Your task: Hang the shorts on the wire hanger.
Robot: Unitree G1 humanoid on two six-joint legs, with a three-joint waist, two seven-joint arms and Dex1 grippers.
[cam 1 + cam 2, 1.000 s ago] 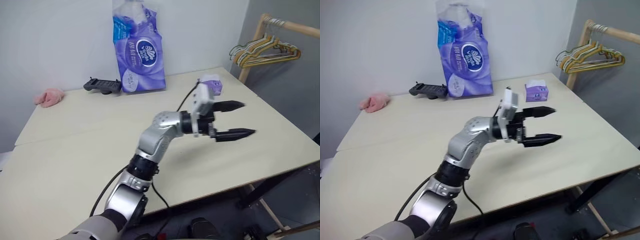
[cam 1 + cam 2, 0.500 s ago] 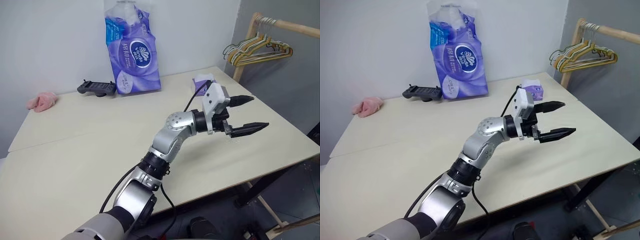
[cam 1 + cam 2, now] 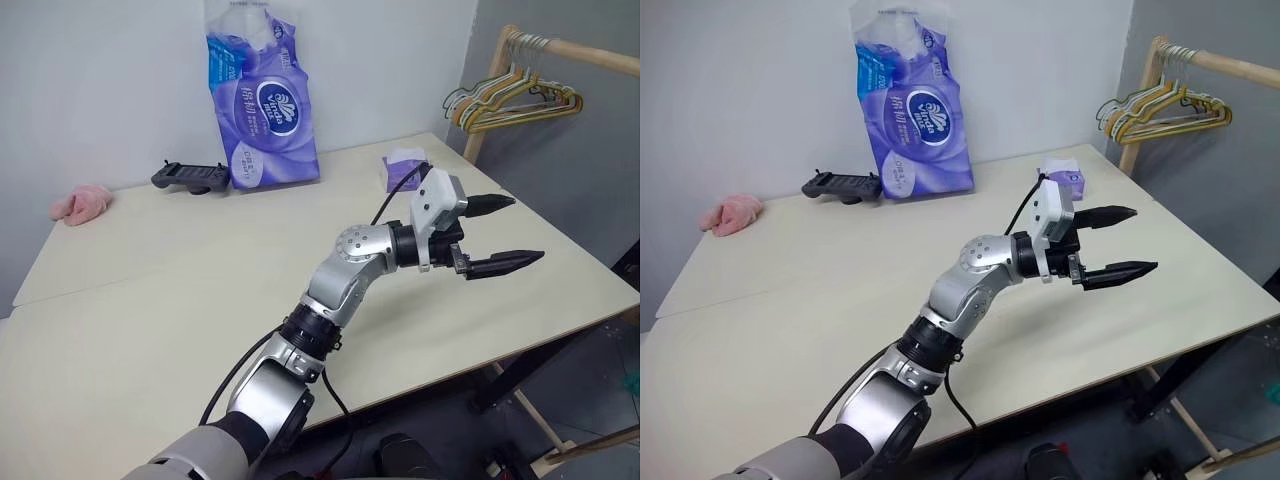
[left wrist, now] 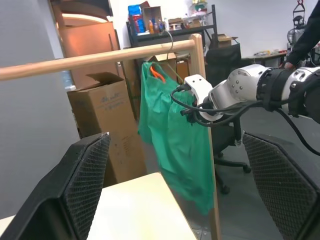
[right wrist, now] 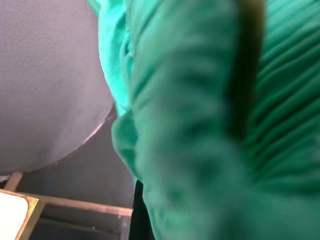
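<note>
Two arms are working toward the rack. Nearest, the left end effector [image 3: 527, 228] is hovering above the worktop [image 3: 150, 280], fingers spread wide and carrying nothing; over the last second it has been edging out toward the worktop's right edge while the head has been turning the same way. That is reading as a reach to help at the rack.

Beyond the edge, the shorts [image 4: 175, 145] are hanging from the wooden rail [image 4: 100, 57], draping down beside its upright post. The right end effector [image 4: 187, 107] is pressing into their upper part, clamped shut on the fabric. A thin hook [image 4: 171, 42] is looping over the rail just above them, probably the wire hanger's, though I cannot tell whether the waistband is sitting on it yet. A bunch of hangers [image 3: 515, 100] is dangling from the same rail.
</note>
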